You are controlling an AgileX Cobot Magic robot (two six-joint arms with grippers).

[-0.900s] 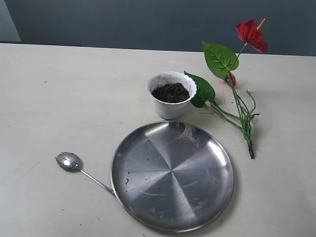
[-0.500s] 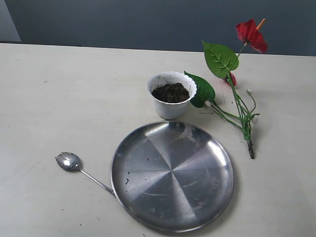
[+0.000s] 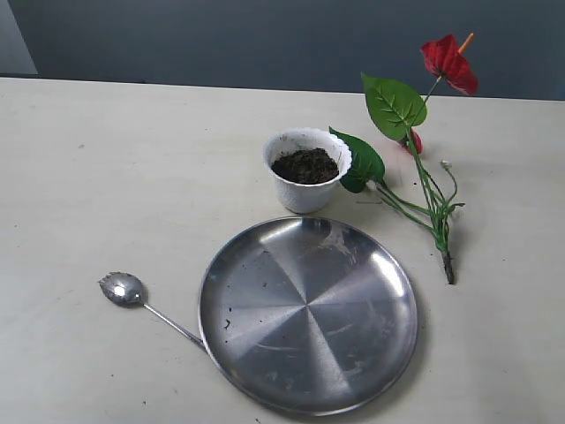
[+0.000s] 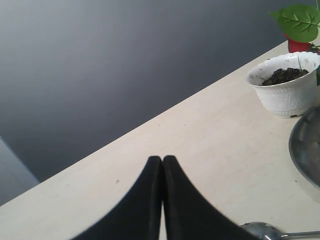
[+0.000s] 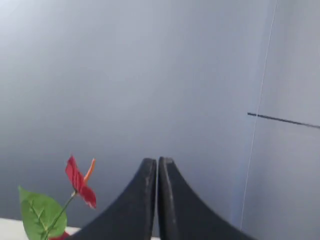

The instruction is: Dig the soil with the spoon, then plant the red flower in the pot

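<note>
The white scalloped pot (image 3: 305, 181) stands at the table's middle, filled with dark soil (image 3: 305, 165). Its stems on the table, the red flower (image 3: 449, 62) lies right of the pot, its green leaves (image 3: 394, 104) raised. The silver spoon (image 3: 124, 289) rests at the front left, its handle reaching the steel plate (image 3: 308, 314). Neither gripper shows in the exterior view. My left gripper (image 4: 162, 159) is shut and empty above the table, the spoon's bowl (image 4: 262, 231) and the pot (image 4: 288, 91) in its view. My right gripper (image 5: 157, 161) is shut and empty, the flower (image 5: 79, 182) off to one side.
The big round steel plate lies in front of the pot, with a few soil specks on it. A dark grey wall (image 3: 265, 40) runs behind the table's far edge.
</note>
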